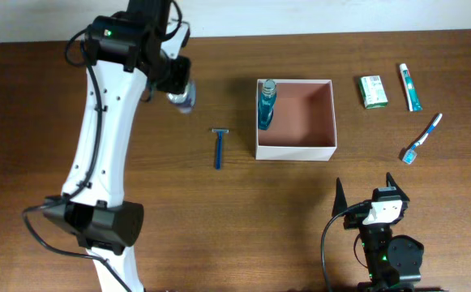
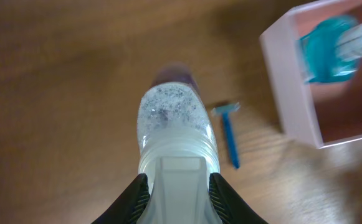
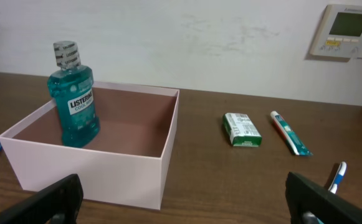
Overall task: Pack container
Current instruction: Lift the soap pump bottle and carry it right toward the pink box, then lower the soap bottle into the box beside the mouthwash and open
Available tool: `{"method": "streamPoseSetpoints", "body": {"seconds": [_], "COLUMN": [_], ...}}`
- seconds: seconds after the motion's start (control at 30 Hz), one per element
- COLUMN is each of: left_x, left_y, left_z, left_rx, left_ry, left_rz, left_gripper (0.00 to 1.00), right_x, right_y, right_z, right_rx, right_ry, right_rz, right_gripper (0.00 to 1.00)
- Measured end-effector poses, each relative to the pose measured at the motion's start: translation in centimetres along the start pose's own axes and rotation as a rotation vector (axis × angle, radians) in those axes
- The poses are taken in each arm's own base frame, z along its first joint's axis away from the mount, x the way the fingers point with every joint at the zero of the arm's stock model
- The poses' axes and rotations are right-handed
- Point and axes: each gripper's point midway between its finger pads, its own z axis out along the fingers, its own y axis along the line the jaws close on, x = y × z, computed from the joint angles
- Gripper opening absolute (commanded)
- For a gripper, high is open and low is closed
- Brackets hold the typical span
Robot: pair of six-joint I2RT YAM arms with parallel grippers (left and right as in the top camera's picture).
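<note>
The container [image 1: 296, 146] is a square white box with a pinkish inside, standing mid-table. A blue mouthwash bottle [image 1: 266, 104] stands upright in its left corner, also seen as the mouthwash bottle [image 3: 75, 102] in the right wrist view. My left gripper [image 2: 179, 193] is shut on the white cap end of a clear bottle [image 2: 176, 115], held above the table left of the container [image 2: 290, 93]. In the overhead view the left gripper [image 1: 182, 91] hangs at the upper left. My right gripper [image 1: 371, 195] stands open and empty near the front edge, facing the container [image 3: 93, 165].
A blue razor [image 1: 217, 148] lies left of the container. Right of it lie a green-and-white carton [image 1: 373, 91], a toothpaste tube [image 1: 410, 87] and a toothbrush [image 1: 422, 138]. The left arm's white links run down the table's left side.
</note>
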Motion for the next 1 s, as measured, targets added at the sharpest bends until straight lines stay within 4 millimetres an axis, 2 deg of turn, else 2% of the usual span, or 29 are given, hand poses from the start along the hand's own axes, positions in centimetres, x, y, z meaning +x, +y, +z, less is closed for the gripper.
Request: {"method": "streamPoseSetpoints", "body": {"seconds": [0.1,0.37,0.5,0.73,1.0], "left_x": [-1.6,-4.1,-4.5,-5.1,-7.6], "left_y": [-2.6,-10.4,-12.0,-13.6,-18.2], "left_z": [-1.7,-3.8,-4.1,-4.8,-8.8], "left_rx": [0.028,0.112,0.121,0.123,0.194], "left_ry": [-0.078,-0.222,-0.249,-0.294,-0.479], "left_rz": [0.049,0.185,0.213,0.241,0.27], "left_gripper": [0.24,0.24,0.24,0.24,0.24], "right_x": [0.0,0.0,0.0,0.0,0.0], "right_y": [0.0,0.0,0.0,0.0,0.0], "right_z": [0.0,0.0,0.0,0.0,0.0], "right_rx": [0.0,0.0,0.0,0.0,0.0], "right_ry": [0.0,0.0,0.0,0.0,0.0], "right_rz": [0.0,0.0,0.0,0.0,0.0], "right_gripper": [0.99,0.99,0.99,0.99,0.99]}}
